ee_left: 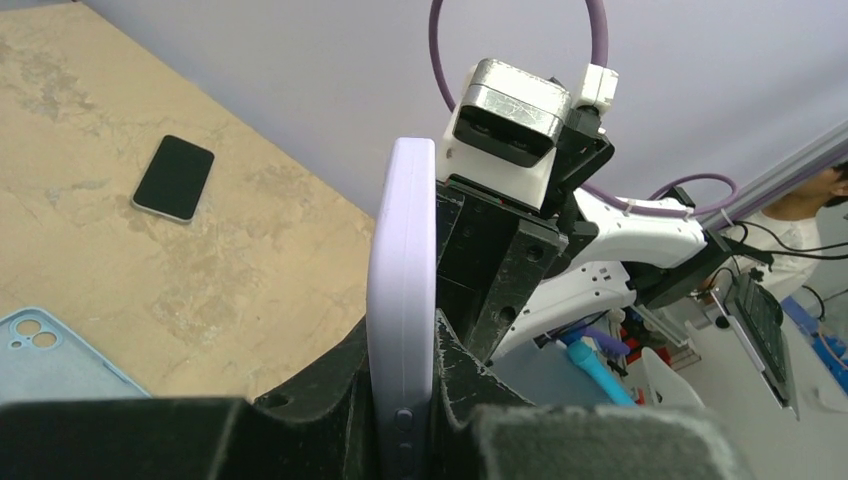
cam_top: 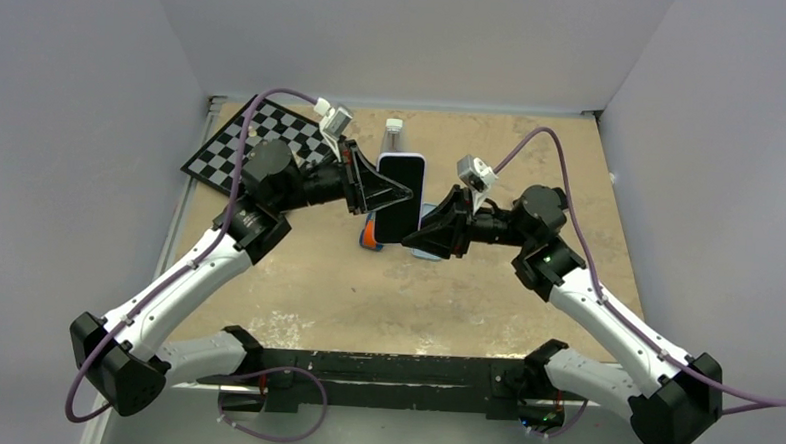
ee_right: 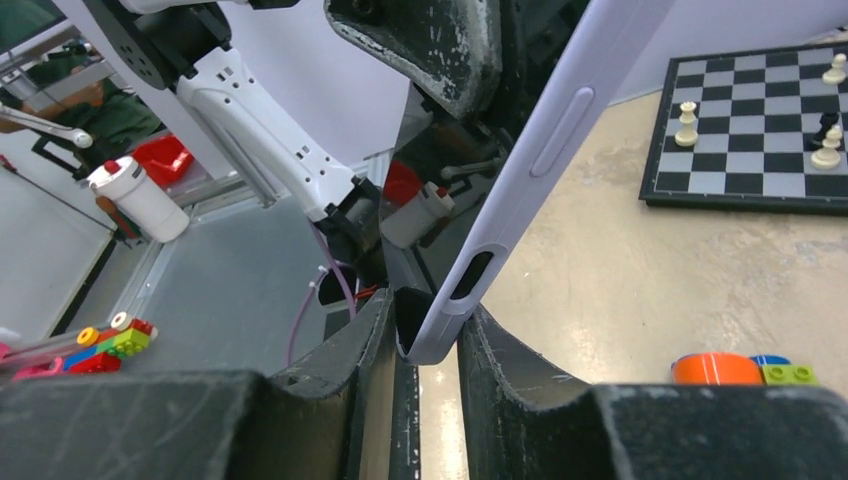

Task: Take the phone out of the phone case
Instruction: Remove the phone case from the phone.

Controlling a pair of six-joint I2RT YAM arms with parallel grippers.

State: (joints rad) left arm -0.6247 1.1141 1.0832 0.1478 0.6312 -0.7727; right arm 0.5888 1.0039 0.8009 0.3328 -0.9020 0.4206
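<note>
Overall: phone [cam_top: 399, 197] is held upright above the counter [cam_top: 306, 288], between the two claws, screen toward the top camera.
Task thing: phone is seated in the lilac phone case [ee_left: 402, 270], not yet taken out.
Left claw [ee_left: 402, 338]: pressed together on the phone case, one finger on each flat face; side buttons are seen low between the fingers.
Right claw [ee_right: 430, 312]: fingers are set either side of one corner of the phone case. One finger is touching the lilac edge and a thin dark sliver is seen at the other, so a real pinch cannot be told.
Claws to each other: facing, close together, joined only by the phone case.
Chessboard [cam_top: 257, 141]: flat on the counter, behind the left claw, apart from it.
Spare phone [ee_left: 174, 178]: black, lying flat on the counter, well apart from the left claw.
Blue case [ee_left: 50, 350]: flat on the counter, below the right claw.
Orange piece [ee_right: 715, 368]: on the counter below the left claw, bricks beside it.
</note>
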